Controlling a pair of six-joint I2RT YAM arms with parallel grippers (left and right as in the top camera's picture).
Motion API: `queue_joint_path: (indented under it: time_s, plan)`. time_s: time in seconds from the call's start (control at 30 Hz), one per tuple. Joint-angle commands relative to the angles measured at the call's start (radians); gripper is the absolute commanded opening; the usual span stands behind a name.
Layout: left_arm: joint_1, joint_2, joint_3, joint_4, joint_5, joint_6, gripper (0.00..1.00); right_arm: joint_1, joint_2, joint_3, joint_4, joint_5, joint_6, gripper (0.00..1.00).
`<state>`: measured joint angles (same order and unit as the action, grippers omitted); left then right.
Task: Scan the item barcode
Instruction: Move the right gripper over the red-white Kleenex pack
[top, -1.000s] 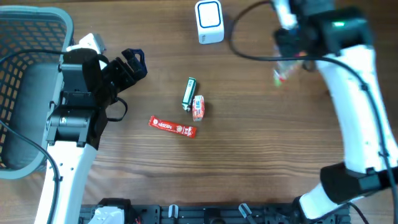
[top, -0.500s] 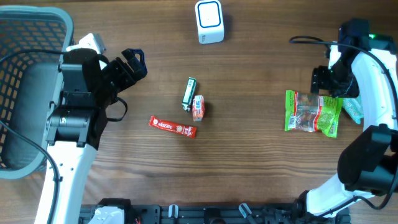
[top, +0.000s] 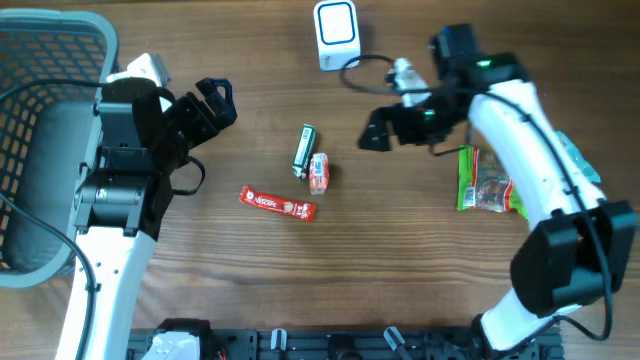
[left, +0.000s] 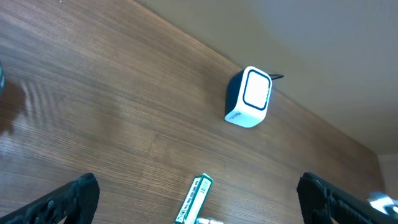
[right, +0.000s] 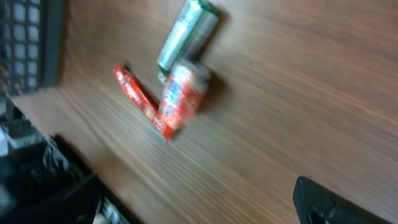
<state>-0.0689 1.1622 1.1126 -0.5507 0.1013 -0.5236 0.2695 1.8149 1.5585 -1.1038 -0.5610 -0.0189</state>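
Scanner (top: 336, 35) stands at the far edge of the table, its white face up in the overhead view.

Items at table centre:
- Green stick pack (top: 304, 150): long axis runs roughly far-to-near, and its far end leans slightly toward the scanner.
- Red-orange packet (top: 319, 173): just beside the stick's near end, on its right. Contact cannot be told.
- Red bar (top: 278, 204): nearer than both, long axis left-right, right end slightly lower.

Green snack bag (top: 484, 180) lies flat on the right side of the table, well apart from the centre group. Its right part is hidden under the white forearm, so its long axis is unclear.

Right gripper (top: 378, 130): the arm rises from the near right corner and bends left over the bag. The claw hangs above bare wood between bag and stick, jaws spread, holding nothing. Its wrist view is blurred.

Left gripper (top: 218, 100): beside the basket (top: 40, 60), aimed toward the scanner, jaws wide apart and empty.
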Motion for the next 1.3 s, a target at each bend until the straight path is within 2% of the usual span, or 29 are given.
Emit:
queue_joint_path:
  time_s: [0.0,0.13,0.23,0.37,0.5,0.67,0.73,0.8,0.83,0.9,0.97,1.03,1.27]
  plan:
    - [0.006,0.003,0.0,0.003,-0.003,0.023,1.0,0.105,-0.001,-0.002,0.066,0.036,0.183,1.0]
    - [0.006,0.003,0.0,0.003,-0.003,0.023,1.0,0.216,0.0,-0.003,0.101,0.249,0.334,0.93]
    - [0.006,0.003,0.0,0.003,-0.003,0.023,1.0,0.296,0.005,-0.003,0.107,0.439,0.375,0.87]
    - [0.006,0.003,0.0,0.003,-0.003,0.023,1.0,0.384,0.045,-0.003,0.143,0.502,0.398,0.74]
    - [0.006,0.003,0.0,0.003,-0.003,0.023,1.0,0.428,0.106,-0.003,0.183,0.537,0.397,0.74]
    - [0.006,0.003,0.0,0.003,-0.003,0.023,1.0,0.431,0.196,-0.003,0.206,0.546,0.397,0.72]
    - [0.006,0.003,0.0,0.003,-0.003,0.023,1.0,0.431,0.229,-0.003,0.211,0.546,0.405,0.64]
    - [0.006,0.003,0.0,0.003,-0.003,0.023,1.0,0.431,0.259,-0.003,0.211,0.536,0.422,0.61]
    - [0.006,0.003,0.0,0.003,-0.003,0.023,1.0,0.431,0.273,-0.003,0.209,0.535,0.422,0.56]
    - [0.006,0.003,0.0,0.003,-0.003,0.023,1.0,0.431,0.277,-0.003,0.21,0.539,0.41,0.36]
    - [0.006,0.003,0.0,0.003,-0.003,0.023,1.0,0.423,0.27,0.002,0.209,0.539,0.385,0.33]
    - [0.006,0.003,0.0,0.003,-0.003,0.023,1.0,0.409,0.262,0.003,0.201,0.562,0.359,0.24]
    - [0.006,0.003,0.0,0.003,-0.003,0.023,1.0,0.276,0.143,0.003,0.06,0.861,0.36,0.25]
